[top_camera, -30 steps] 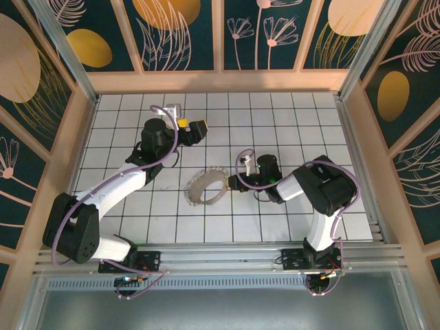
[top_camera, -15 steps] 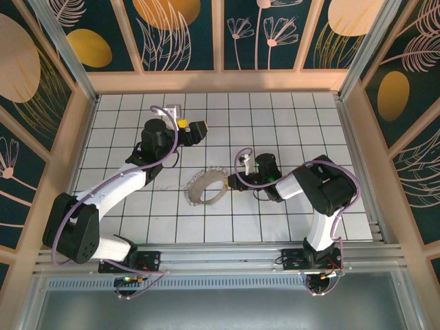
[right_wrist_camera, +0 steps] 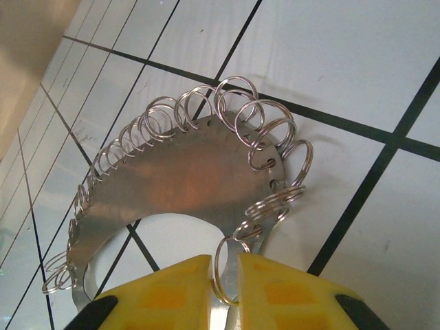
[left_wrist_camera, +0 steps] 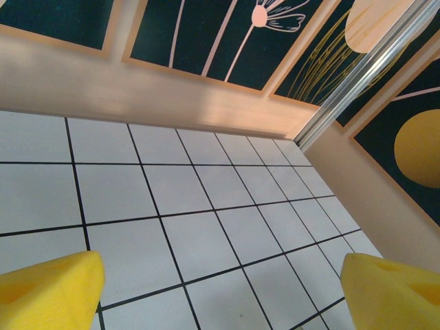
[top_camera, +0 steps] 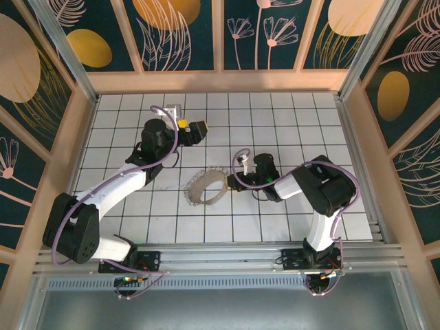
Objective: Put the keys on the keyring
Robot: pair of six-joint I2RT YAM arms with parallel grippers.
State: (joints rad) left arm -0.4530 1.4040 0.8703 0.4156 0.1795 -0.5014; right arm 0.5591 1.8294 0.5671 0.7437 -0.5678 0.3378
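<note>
There's the right pincer (right_wrist_camera: 225, 269) closing on one small ring of the keyring (right_wrist_camera: 185, 175), lying on the desk (right_wrist_camera: 385, 69); left pincer (left_wrist_camera: 220, 285) gapes wide over white tiles.

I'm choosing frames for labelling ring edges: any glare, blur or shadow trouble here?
Right wrist: curved steel keyring plate edged with wire rings shows warm orange sheen, rings crisp; yellow right pincer soft. Left wrist: the left pincer has blurred yellow pads, tiles sharp. Top external: evenly lit, shadows faint.
</note>
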